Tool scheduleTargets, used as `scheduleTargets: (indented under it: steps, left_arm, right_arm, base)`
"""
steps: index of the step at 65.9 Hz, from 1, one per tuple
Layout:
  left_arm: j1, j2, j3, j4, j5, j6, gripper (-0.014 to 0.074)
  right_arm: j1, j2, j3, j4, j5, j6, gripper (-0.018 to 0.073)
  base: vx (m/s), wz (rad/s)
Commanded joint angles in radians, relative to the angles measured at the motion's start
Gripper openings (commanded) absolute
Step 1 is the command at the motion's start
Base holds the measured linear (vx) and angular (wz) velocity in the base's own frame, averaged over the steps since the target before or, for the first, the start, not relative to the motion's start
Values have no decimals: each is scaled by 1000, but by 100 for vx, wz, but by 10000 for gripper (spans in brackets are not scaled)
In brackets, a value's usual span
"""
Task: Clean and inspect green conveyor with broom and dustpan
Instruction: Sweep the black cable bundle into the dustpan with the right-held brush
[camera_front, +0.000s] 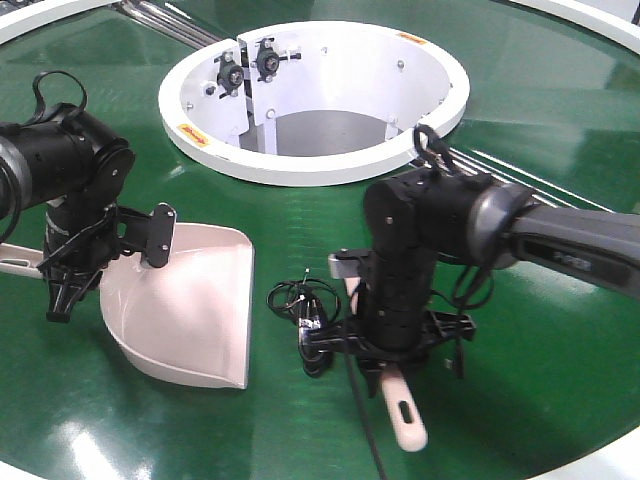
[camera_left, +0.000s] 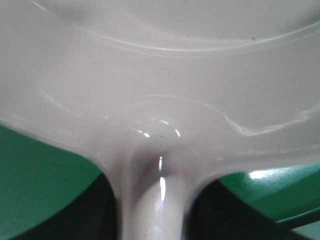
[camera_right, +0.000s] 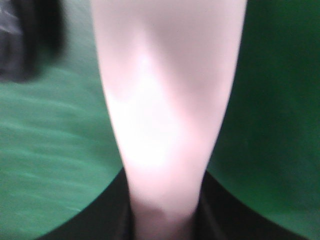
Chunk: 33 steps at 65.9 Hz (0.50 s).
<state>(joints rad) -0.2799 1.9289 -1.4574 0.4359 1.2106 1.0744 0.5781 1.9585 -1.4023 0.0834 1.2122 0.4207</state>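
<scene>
On the green conveyor (camera_front: 520, 130), the dustpan (camera_front: 190, 300) sits near the broom (camera_front: 403, 412), not touching. Left fingers (camera_left: 210, 220) clench the dustpan handle; right fingers (camera_right: 215, 220) clench the broom handle. Broom bristle end is hidden behind the right arm (camera_front: 560, 240). Right wrist view is blurred; contact edges are indistinct

Beige dustpan (camera_front: 190, 300) and broom (camera_front: 403, 410), apart, on glossy green conveyor (camera_front: 540, 120).

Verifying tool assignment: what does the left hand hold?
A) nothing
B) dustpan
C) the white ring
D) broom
B: the left hand is closed on the handle of the dustpan, and the left wrist view shows that handle widening into the pan.
</scene>
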Motion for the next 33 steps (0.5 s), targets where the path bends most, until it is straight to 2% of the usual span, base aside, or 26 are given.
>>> scheduleTargets:
  steps: [1, 16, 33]
  left_arm:
    - [-4, -61, -29, 38, 37, -5, -6]
    - [-4, -61, -29, 38, 37, -5, -6]
    - [-4, -61, -29, 38, 37, -5, -6]
  right_arm:
    - [44, -16, -94, 6, 79, -3, -4]
    - [120, 106, -274, 102, 80, -7, -4]
    - [222, 252, -616, 202, 79, -60, -4]
  base:
    - [0, 0]
    - [0, 0]
    - [0, 0]
